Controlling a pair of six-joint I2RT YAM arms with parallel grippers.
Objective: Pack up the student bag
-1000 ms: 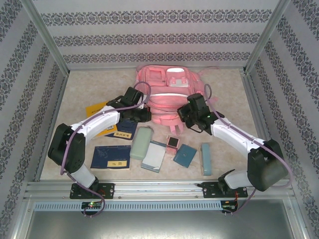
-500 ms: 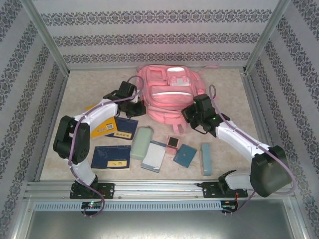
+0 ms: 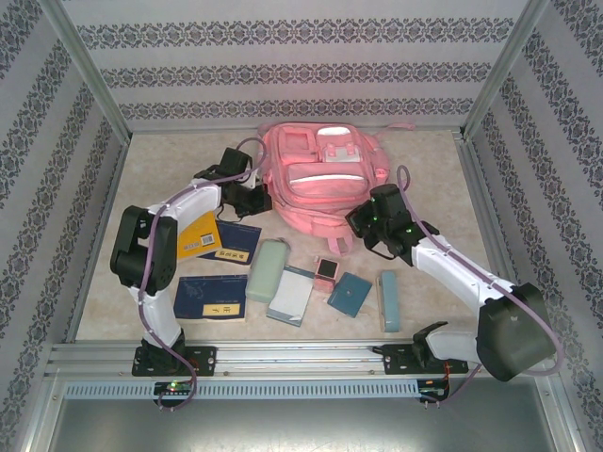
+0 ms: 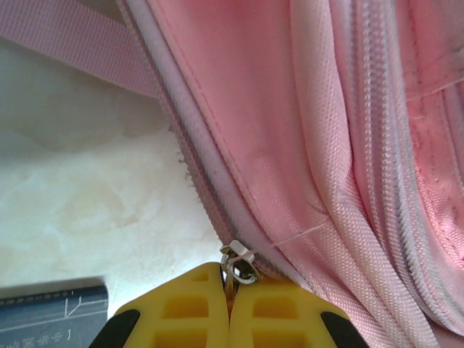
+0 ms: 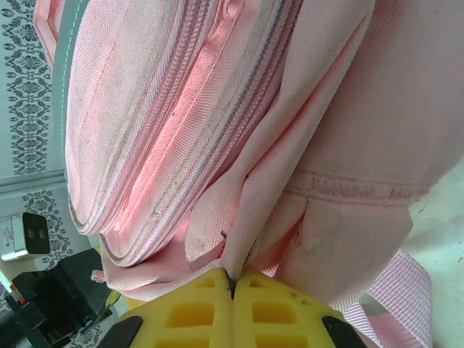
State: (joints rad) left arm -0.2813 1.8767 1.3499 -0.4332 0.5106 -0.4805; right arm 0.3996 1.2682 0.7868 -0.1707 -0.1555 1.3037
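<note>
Opening the student bag (image 3: pixel 320 179), which lies at the upper middle of the overhead frame, seems barely begun. The left end effector (image 4: pixel 230 281) is pinched tight on the zipper pull (image 4: pixel 239 261). The right end effector (image 5: pixel 233 281) is clamped on a fold of the bag's fabric. On the tabletop (image 3: pixel 170 160) at lower middle, books (image 3: pixel 212 299), a green case (image 3: pixel 267 269) and other small items lie unpacked.

Overhead view from behind, wrist views close against the student bag (image 3: pixel 320 184) (shared by all)
</note>
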